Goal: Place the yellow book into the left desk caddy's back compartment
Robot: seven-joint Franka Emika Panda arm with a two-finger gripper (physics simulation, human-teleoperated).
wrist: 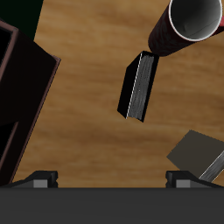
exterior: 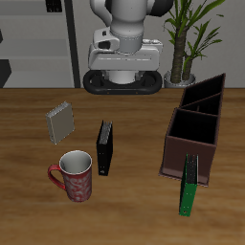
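Note:
The yellow book (exterior: 60, 122), grey and faintly striped, stands upright on the table behind the mug; it also shows in the wrist view (wrist: 196, 154). The left desk caddy (exterior: 196, 122) is a long dark maroon-brown box; its near wall shows in the wrist view (wrist: 22, 87). Its back compartment (exterior: 213, 88) is the end section farthest from the table's front edge and looks empty. My gripper (exterior: 119, 59) hangs high over the table's back middle, far from the book. In the wrist view my gripper (wrist: 112, 178) is open and empty, fingertips (wrist: 39, 178) wide apart.
A black book (exterior: 104, 146) (wrist: 138, 85) stands on edge mid-table. A red mug (exterior: 74, 176) (wrist: 188, 22) sits near the front edge. A green book (exterior: 190, 184) leans against the caddy's front end. A potted plant (exterior: 187, 38) stands behind the caddy.

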